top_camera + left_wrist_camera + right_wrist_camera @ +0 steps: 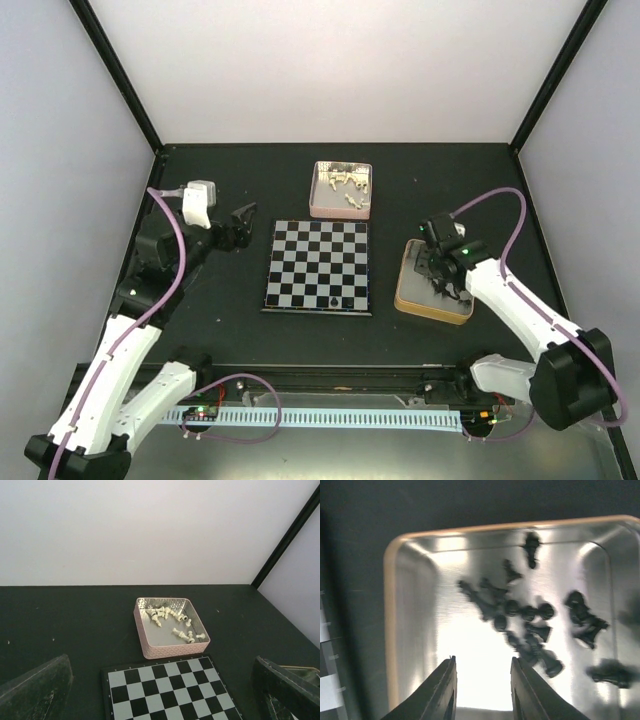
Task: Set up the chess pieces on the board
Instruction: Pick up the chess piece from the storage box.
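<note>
The board (316,266) lies flat in the middle of the table, with one black chess piece (340,300) standing on its near row. Cream-white pieces (167,615) lie loose in a pink tin (341,189) just beyond the board. Several black pieces (520,615) lie heaped in a tan-rimmed metal tin (390,630) right of the board. My right gripper (483,661) hangs open over that tin's bare floor, nothing between its fingers, the heap just ahead and to the right. My left gripper (240,222) hovers left of the board, open wide and empty, its fingers (35,685) framing the board's far edge.
Black frame posts and pale walls close in the table at the back and sides. A cable rail (330,415) runs along the near edge between the arm bases. The dark tabletop (220,320) surrounds the board and both tins.
</note>
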Robot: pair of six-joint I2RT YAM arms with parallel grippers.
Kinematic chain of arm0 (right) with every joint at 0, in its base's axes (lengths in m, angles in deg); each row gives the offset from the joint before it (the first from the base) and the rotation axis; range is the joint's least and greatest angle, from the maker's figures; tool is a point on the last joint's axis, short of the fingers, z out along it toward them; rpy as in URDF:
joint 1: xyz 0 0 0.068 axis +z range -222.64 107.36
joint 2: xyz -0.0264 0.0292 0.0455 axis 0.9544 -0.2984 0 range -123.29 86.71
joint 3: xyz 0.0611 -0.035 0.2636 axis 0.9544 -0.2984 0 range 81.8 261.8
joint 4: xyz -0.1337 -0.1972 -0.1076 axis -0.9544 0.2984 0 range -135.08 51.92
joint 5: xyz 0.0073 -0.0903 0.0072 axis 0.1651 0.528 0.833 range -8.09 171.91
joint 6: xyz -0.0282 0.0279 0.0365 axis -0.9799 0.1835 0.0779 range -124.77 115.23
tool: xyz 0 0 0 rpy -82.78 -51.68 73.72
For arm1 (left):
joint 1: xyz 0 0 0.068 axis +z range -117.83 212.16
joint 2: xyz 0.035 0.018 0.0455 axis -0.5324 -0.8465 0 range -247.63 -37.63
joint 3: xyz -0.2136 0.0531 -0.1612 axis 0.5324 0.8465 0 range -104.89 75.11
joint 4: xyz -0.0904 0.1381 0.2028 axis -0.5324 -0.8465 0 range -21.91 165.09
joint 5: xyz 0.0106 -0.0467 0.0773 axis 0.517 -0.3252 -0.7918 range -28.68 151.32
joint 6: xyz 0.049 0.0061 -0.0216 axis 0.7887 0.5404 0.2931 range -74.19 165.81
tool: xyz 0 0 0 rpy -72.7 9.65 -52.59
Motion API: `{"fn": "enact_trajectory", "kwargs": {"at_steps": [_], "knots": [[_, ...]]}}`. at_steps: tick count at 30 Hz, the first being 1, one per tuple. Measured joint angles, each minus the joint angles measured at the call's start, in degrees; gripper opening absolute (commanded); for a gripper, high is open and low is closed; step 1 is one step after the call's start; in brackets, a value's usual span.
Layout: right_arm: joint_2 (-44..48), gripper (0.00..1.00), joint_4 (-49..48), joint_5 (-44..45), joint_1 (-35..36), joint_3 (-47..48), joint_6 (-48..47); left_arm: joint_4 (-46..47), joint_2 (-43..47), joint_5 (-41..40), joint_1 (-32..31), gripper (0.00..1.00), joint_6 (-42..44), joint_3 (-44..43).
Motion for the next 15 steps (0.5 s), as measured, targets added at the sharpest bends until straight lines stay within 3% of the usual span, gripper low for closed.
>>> {"fn": "enact_trajectory", "kwargs": {"at_steps": [5,15], "knots": [[-2.6,0.08,-2.49,-1.55,-8.55,-5.35,-2.56,0.9,0.15,-0.33,0.0,0.99,0.74,0.59],[-10.95,0.13,-8.44,-4.35,-14.14,-6.01,-6.51,1.57,-0.74,-0.33,0.0,0.99,1.09,2.16]]}}
